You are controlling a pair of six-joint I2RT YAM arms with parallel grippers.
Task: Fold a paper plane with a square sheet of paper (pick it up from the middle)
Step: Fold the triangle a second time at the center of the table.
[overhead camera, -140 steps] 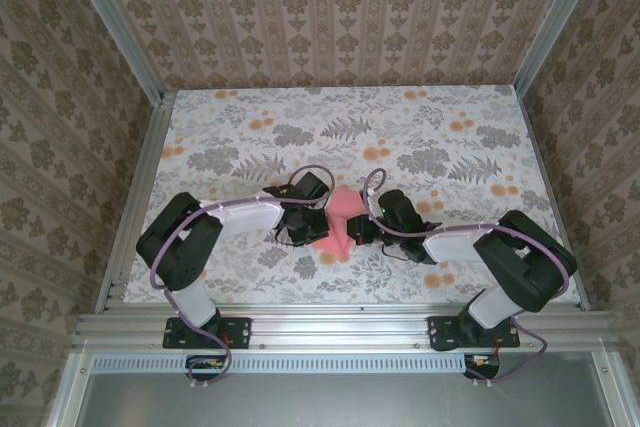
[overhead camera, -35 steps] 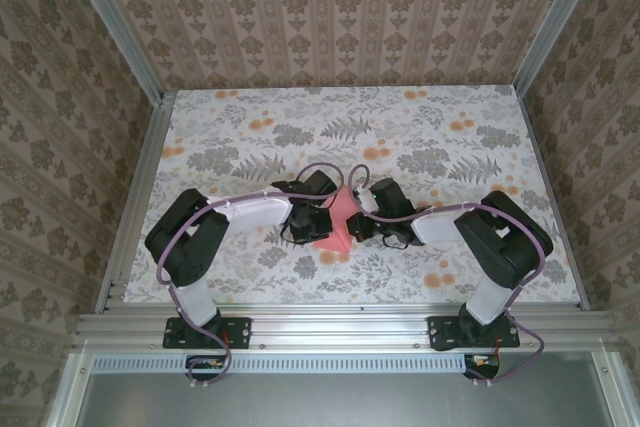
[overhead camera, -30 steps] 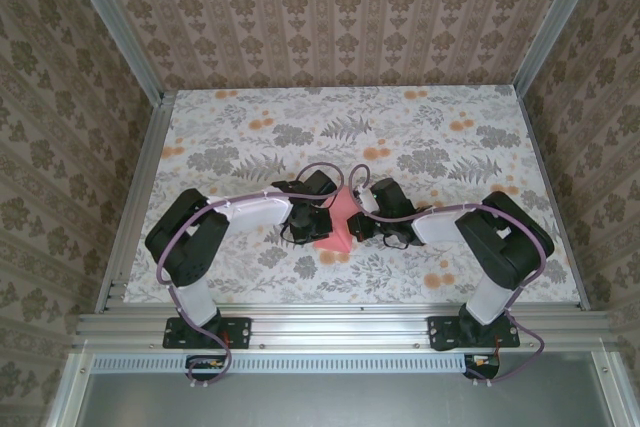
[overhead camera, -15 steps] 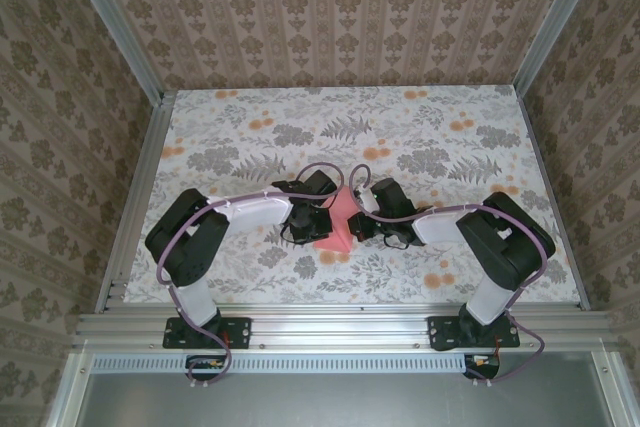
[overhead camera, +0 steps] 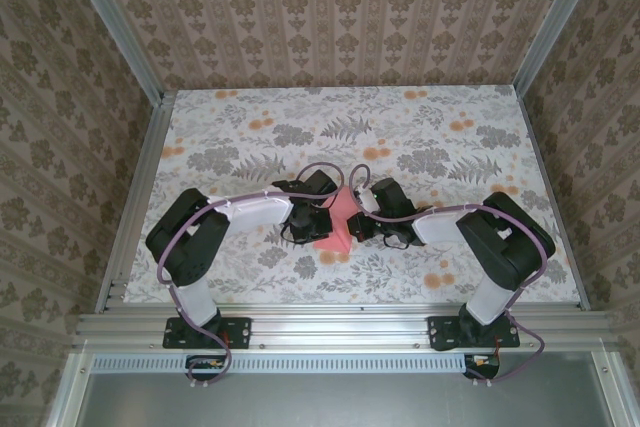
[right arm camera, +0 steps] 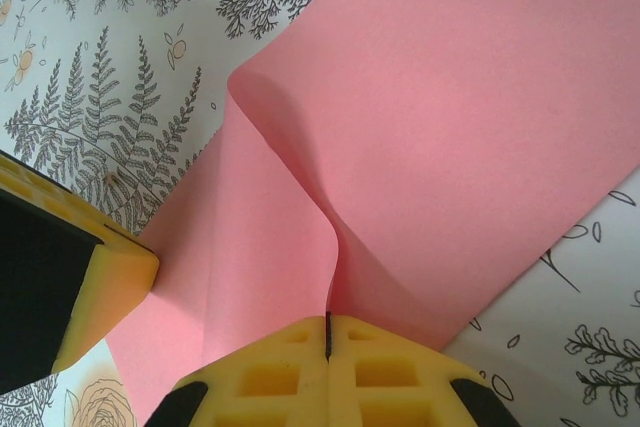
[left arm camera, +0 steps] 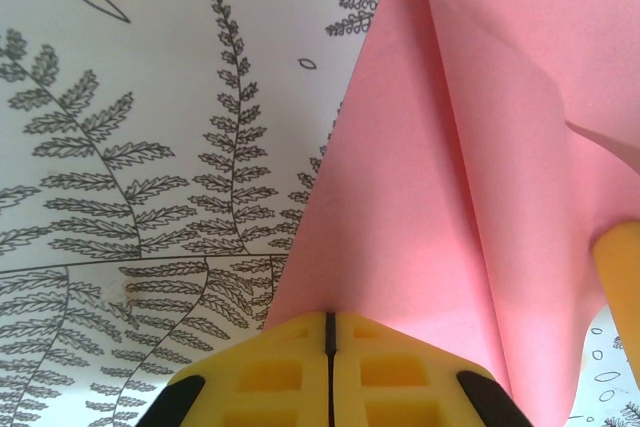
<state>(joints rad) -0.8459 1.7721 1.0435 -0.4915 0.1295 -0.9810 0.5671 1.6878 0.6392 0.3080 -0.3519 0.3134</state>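
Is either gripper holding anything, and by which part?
Both pinch the pink paper: the left gripper its left side, the right gripper a raised fold on its right side.

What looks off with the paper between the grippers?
No tear shows. The paper buckles in a soft curved ridge just ahead of the right gripper, not a sharp crease. Near the left gripper it looks folded.

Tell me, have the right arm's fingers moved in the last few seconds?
Yes, slightly. The right fingers, shut on the pink paper, sit a little further left, away from the printed orange flowers; over the final second they held still.
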